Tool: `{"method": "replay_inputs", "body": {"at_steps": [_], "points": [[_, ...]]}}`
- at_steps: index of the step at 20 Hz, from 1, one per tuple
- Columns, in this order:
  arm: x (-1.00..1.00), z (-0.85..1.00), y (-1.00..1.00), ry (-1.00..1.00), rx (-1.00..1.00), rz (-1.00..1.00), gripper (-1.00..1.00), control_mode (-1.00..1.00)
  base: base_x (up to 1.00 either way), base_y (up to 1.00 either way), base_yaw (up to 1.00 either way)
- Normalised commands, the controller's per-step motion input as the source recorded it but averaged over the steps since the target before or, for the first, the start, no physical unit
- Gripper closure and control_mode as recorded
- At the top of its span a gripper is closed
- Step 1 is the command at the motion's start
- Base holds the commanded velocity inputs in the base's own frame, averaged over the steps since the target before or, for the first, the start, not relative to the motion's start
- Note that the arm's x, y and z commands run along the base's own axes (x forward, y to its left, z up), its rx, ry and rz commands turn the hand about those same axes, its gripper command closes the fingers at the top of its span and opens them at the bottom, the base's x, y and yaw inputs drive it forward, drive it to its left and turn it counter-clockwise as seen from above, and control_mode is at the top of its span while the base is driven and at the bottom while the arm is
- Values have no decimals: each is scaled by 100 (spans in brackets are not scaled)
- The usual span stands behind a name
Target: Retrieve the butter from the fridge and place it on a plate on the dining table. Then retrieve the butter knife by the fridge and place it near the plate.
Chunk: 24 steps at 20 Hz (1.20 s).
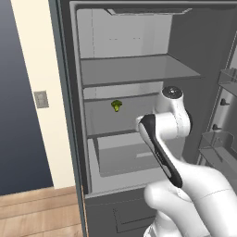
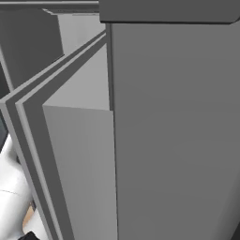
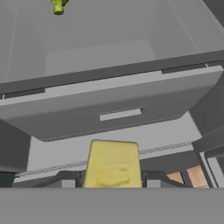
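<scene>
Left base view: tall dark grey fridge [image 1: 78, 139] stands open, small green lumpy item [image 1: 116, 105] on a mid shelf, white arm reaching in.

Hand view: hand [image 3: 113, 181] grips the pale yellow butter stick [image 3: 113, 164] between its fingertips, in front of the grey drawer [image 3: 118, 109]. Step: butter retrieval. Next: back out clear of the door, head for the plate.
</scene>
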Motion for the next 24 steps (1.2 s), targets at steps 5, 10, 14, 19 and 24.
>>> {"method": "replay_inputs", "body": {"at_steps": [5,10,14,19,24], "points": [[0,0,0,0,0,0,100,-100,0,0,0],[-7,0,3,0,0,0,100,-100,0,0,0],[-22,-1,12,0,0,0,100,100,-33,19,0],[0,0,0,0,0,0,100,100,-63,60,-8],[0,0,0,0,0,0,100,100,-65,46,-31]]}}
